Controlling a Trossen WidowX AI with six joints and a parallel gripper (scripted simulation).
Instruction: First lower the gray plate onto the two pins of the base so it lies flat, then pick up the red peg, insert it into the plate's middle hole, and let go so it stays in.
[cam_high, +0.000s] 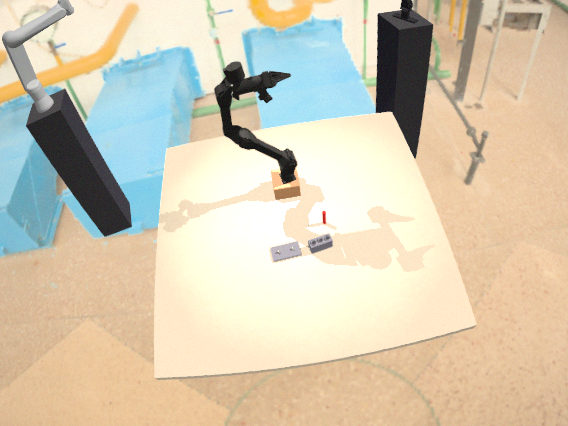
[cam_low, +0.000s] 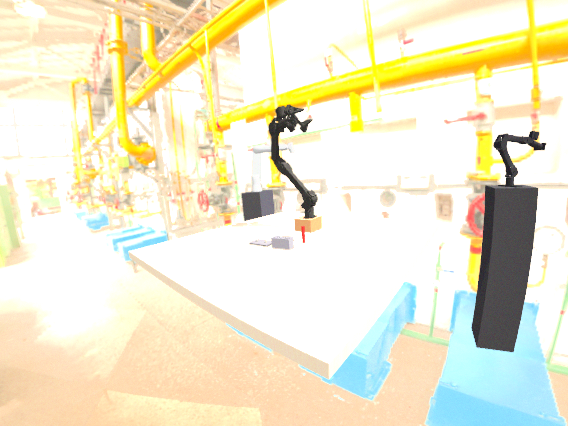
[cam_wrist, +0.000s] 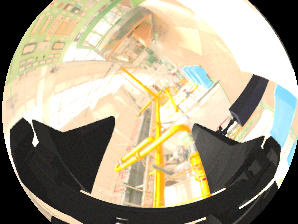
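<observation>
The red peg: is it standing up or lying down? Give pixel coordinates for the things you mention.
Standing up. The red peg (cam_high: 324, 217) (cam_low: 303, 234) looks tall and narrow in the exterior view, with its lower end toward the table.

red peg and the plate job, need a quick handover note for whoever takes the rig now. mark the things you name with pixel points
Gripper (cam_high: 280, 76) (cam_low: 307, 119) (cam_wrist: 154, 130): open, nothing between its fingers, raised well above the table.
Red peg (cam_high: 324, 217) (cam_low: 303, 234): standing upright on the table, near the block with three holes.
Gray plate: most likely that thick three-hole block (cam_high: 320, 243) (cam_low: 282, 243), beside the base, not on it.
Base (cam_high: 285, 252) (cam_low: 260, 243): flat on the table, both pins bare.
Done: neither step.
Left: lower the plate onto the pins, then insert the peg in the middle hole and let go.
</observation>
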